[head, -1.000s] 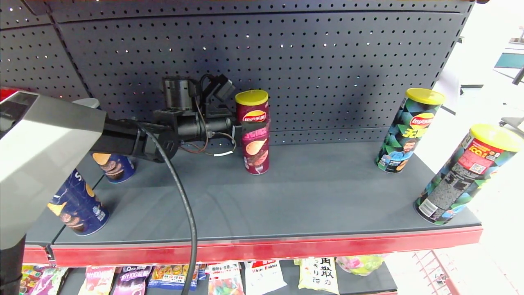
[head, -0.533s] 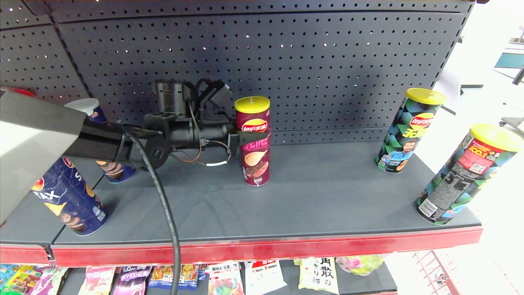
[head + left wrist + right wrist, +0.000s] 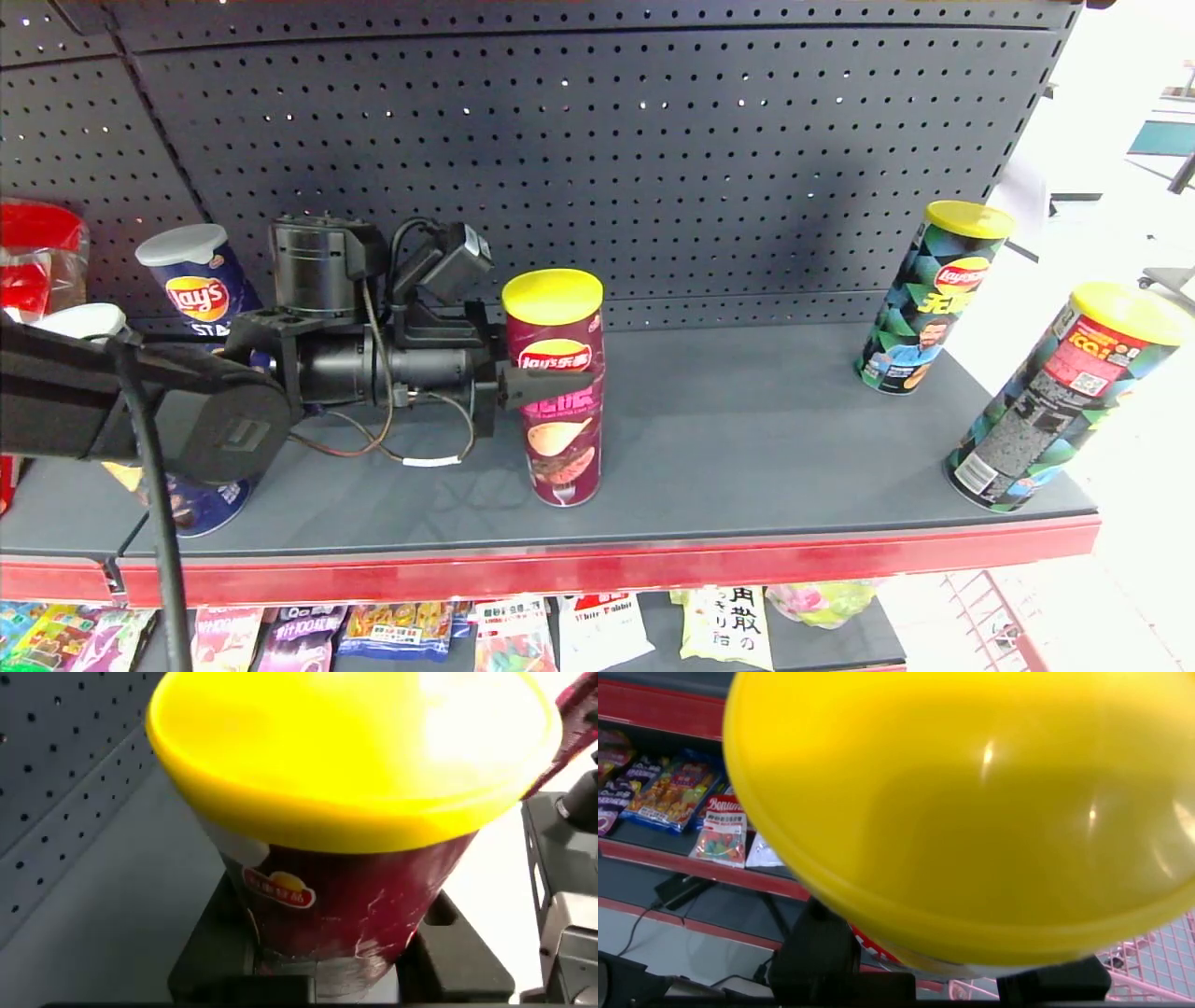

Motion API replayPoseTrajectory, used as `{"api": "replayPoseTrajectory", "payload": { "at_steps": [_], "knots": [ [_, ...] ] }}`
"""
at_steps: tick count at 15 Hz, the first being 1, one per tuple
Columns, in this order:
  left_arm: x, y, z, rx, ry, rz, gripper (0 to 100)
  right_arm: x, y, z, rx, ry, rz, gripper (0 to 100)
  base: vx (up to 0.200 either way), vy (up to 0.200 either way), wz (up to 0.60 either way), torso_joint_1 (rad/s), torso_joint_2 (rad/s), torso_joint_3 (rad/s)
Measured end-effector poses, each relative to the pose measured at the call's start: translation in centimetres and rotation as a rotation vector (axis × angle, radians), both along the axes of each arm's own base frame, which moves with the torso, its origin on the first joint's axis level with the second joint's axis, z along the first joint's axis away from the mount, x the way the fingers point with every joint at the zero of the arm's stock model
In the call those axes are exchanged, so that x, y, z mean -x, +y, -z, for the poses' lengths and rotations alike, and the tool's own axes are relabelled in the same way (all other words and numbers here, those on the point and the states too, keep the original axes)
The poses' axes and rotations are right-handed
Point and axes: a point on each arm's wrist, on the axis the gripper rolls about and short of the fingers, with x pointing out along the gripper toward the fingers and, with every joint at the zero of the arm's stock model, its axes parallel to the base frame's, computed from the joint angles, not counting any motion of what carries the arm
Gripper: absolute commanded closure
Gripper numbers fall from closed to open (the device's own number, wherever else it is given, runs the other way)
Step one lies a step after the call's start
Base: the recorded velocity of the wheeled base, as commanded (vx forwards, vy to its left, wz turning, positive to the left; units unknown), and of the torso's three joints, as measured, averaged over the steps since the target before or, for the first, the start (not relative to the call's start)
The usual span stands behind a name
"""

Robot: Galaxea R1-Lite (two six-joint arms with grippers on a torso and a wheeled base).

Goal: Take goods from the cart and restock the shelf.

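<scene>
**Left claw** (image 3: 555, 385) — clenched across the middle of the maroon can (image 3: 563, 453), with its arm lying at the can's 9 o'clock. The can is upright under a yellow lid (image 3: 552, 296), near the front edge of the dark shelf (image 3: 747, 439). Whether its base touches the board cannot be told. The rear green can (image 3: 934, 299) and front green can (image 3: 1055, 401) stand well apart at its 3 o'clock, and a blue can (image 3: 201, 280) stands at 10 o'clock.

**Right claw** (image 3: 938, 982) — grasping a second can (image 3: 971, 812), lid toward the camera, with snack bags (image 3: 715, 831) visible past it.
</scene>
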Motion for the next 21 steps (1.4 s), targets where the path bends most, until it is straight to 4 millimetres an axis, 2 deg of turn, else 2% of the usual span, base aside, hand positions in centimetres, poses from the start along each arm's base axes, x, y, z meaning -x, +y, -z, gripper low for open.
{"api": "replayPoseTrajectory", "payload": {
  "at_steps": [7, 12, 21],
  "knots": [
    [1.4, -0.5, 0.2, -0.008, 0.004, 0.012, 100, 0.0, 0.0, 0.0, -0.001, 0.0, 0.002, 100, 0.0, 0.0, 0.0, 0.0, 0.0, 0.0],
    [2.4, -0.1, 0.5, -0.018, 0.019, 0.003, 100, 0.0, 0.0, 0.0, -0.003, 0.001, 0.0, 100, 0.0, 0.0, 0.0, 0.0, 0.0, 0.0],
    [3.0, 0.2, 0.0, -0.014, 0.027, 0.0, 100, 0.0, 0.0, 0.0, -0.005, 0.002, 0.002, 100, 0.0, 0.0, 0.0, 0.0, 0.0, 0.0]
  ]
}}
